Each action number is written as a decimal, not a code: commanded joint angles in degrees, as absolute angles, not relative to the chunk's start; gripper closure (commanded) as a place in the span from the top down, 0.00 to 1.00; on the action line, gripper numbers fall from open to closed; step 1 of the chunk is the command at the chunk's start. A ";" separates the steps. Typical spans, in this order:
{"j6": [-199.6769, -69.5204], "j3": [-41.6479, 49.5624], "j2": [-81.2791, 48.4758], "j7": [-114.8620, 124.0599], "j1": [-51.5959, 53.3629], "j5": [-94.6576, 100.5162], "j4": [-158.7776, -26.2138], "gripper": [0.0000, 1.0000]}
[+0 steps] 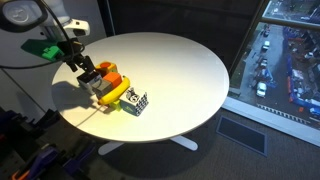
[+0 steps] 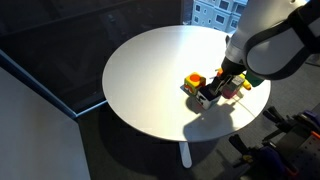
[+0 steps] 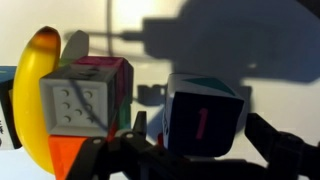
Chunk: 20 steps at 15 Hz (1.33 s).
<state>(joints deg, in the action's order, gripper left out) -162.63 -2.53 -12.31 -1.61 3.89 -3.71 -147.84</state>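
Red-marked cube [image 3: 205, 118] — dark faces, white edges — sits just right of centre in the wrist view, resting on the pale round worktop [image 1: 180, 60]. The dark metal of the jaws shows low at the cube's 8 o'clock and 4 o'clock. They seem to bracket it, but they stand apart and do not pinch it.

At the cube's 9 o'clock is a grey dotted die [image 3: 78, 103], with a pink cube [image 3: 108, 68] close behind at 11 o'clock. A banana [image 3: 38, 85] curves up further out at 9 o'clock. An orange block [image 1: 108, 71] belongs to the same tight cluster.

In both exterior views the cluster lies near the worktop's rim. It is at about 9 o'clock from the centre where the arm comes in from the upper left, and at about 4 o'clock where the arm [image 2: 270, 40] hangs over it.

As I judge it, the hand is above the cluster, but the grip itself is not yet made. The cube rests on the worktop and is not raised, so any lifting or shifting of the cube is not yet done.
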 commanded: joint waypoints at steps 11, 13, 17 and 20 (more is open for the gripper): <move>-163.52 -1.47 -16.32 4.75 5.63 -1.24 -144.78 1.00; -163.33 -1.17 -17.30 5.01 5.73 -0.87 -143.82 1.00; -163.11 -1.24 -18.96 4.85 5.84 -1.11 -142.14 1.00; -162.98 -1.26 -19.88 5.06 6.32 -1.09 -141.08 1.00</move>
